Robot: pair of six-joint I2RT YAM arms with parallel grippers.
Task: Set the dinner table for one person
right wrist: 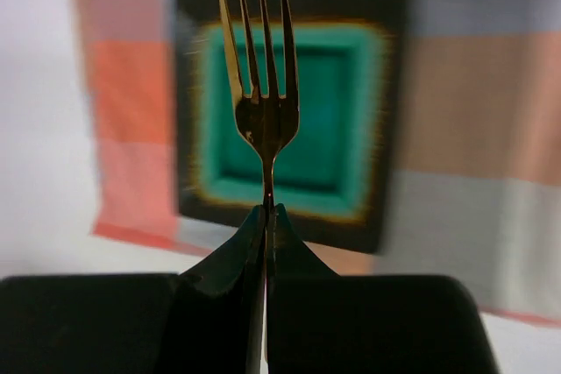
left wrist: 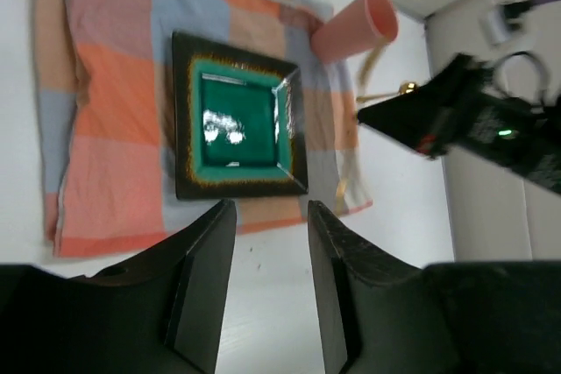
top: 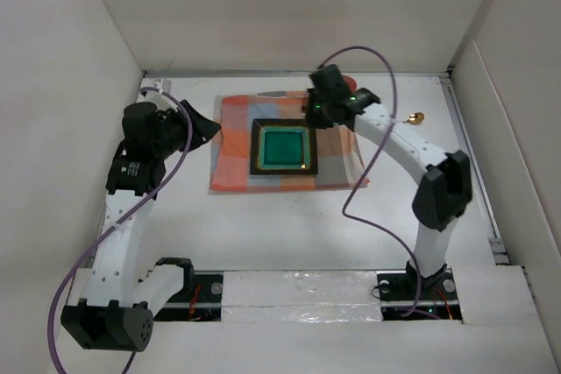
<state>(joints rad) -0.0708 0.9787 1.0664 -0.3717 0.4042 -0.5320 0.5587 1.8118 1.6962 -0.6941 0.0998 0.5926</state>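
The white dinner table (top: 289, 234) carries an orange-and-grey checked cloth (top: 237, 151) with a square green plate (top: 282, 148), dark-rimmed, at its middle. My right gripper (top: 316, 109) hovers over the plate's far right corner. In the right wrist view it (right wrist: 266, 215) is shut on the handle of a gold fork (right wrist: 260, 94), tines pointing away over the plate (right wrist: 351, 111). My left gripper (top: 213, 129) is open and empty, raised at the cloth's left edge. In its wrist view the gripper (left wrist: 270, 216) frames bare table beside the plate (left wrist: 237, 116).
A pink cup (left wrist: 355, 28) stands upright on the cloth beyond the plate, beside the right gripper. A gold utensil (top: 416, 116) lies on the table right of the cloth and also shows in the left wrist view (left wrist: 386, 94). Upright white panels (top: 53, 85) border the table.
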